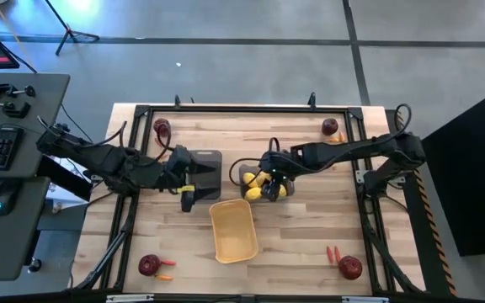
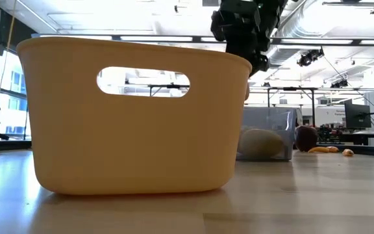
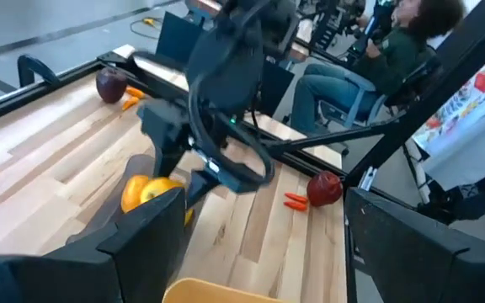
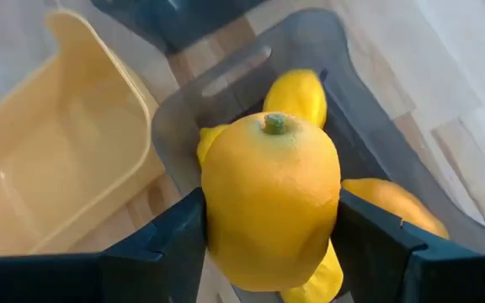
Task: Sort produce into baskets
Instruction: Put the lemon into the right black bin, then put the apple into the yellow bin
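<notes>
Wooden desk [image 1: 141, 244], three baskets mid-surface. Right gripper [image 4: 269, 252] above grey basket [image 4: 226, 93], jaws clamped on yellow lemon [image 4: 269, 202], stem up; left gripper [image 1: 189, 200] beside it, jaws apart, empty.

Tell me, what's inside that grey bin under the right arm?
The grey bin holds yellow fruits. The right gripper has a big yellow lemon between its fingers just above them, and that lemon covers the bin's floor and whatever else lies beneath it.

bins: two side by side mid-surface [image 1: 310, 244] | long bin [image 1: 232, 230] at 6 o'clock of them | right bin [image 1: 248, 177] holds fruits [image 1: 253, 187]
</notes>
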